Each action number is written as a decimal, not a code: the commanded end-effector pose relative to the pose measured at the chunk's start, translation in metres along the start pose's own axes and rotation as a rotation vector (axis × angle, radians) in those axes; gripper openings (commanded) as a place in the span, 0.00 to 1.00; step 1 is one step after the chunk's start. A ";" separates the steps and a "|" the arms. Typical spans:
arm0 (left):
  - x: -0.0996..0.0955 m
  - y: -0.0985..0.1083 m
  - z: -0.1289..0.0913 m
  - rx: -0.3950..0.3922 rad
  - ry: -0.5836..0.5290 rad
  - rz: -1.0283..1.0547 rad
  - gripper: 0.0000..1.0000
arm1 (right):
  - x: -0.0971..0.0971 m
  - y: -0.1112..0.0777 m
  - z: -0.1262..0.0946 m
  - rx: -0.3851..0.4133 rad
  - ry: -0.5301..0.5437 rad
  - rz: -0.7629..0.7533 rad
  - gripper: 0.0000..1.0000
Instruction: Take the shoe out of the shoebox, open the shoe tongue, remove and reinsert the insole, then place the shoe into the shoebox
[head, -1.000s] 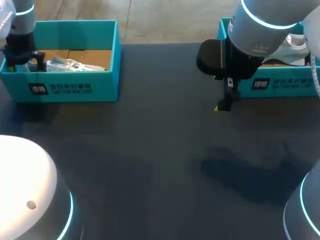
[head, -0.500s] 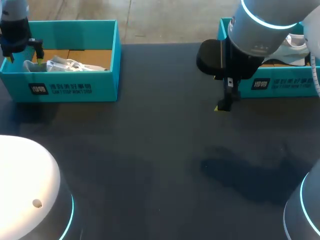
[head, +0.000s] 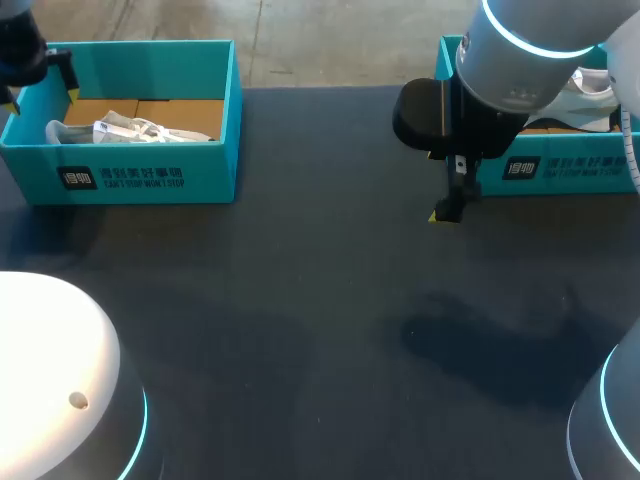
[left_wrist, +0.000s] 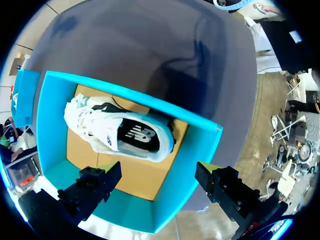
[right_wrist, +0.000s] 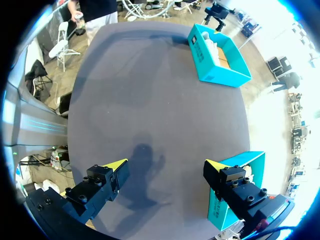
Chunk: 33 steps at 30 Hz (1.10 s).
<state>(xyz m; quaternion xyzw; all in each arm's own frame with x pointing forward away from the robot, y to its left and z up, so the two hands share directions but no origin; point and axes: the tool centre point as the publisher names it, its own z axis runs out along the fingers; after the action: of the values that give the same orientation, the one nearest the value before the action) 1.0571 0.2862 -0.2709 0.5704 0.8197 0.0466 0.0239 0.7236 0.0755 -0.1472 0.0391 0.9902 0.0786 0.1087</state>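
Now the white sneaker (head: 130, 129) lies in the teal shoebox (head: 150, 178) at the far left of the table (head: 300, 300), on the box's brown cardboard floor. From the left wrist view the sneaker (left_wrist: 117, 131) sits across the box (left_wrist: 192, 150) with its mouth facing up, showing a dark insole (left_wrist: 140, 136) that carries a white logo. The heel end has a pale blue rim, and the laces are at the end farther from the gripper.

The left gripper (left_wrist: 159, 169) hangs above one end of this box, released, fingers spread wide and holding nothing, clear of the sneaker. In the head view it (head: 40, 80) sits at the box's far left corner.

The right gripper (head: 447, 212) is well apart, high over the table just in front of a second teal shoebox (head: 560, 170), which holds another white shoe (head: 592, 92). Its fingers (right_wrist: 112, 172) are also spread with only bare tabletop between them.

The table is dark grey and matte, with soft arm shadows across it. Both boxes carry a black printed label and a line of lettering on the front wall.
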 end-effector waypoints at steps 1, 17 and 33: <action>0.001 -0.003 0.000 -0.006 -0.002 0.001 1.00 | -0.001 0.001 0.002 0.001 0.002 0.000 1.00; -0.020 -0.028 -0.022 0.018 0.036 0.033 1.00 | -0.020 -0.044 -0.009 0.037 0.006 0.028 1.00; -0.003 -0.068 -0.070 0.005 0.036 0.122 1.00 | -0.102 -0.126 -0.010 0.103 0.016 0.042 1.00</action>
<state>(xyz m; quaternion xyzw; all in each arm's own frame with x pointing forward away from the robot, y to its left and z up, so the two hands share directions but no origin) 1.0041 0.2550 -0.2146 0.6109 0.7905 0.0446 -0.0001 0.8002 -0.0550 -0.1328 0.0646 0.9924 0.0242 0.1024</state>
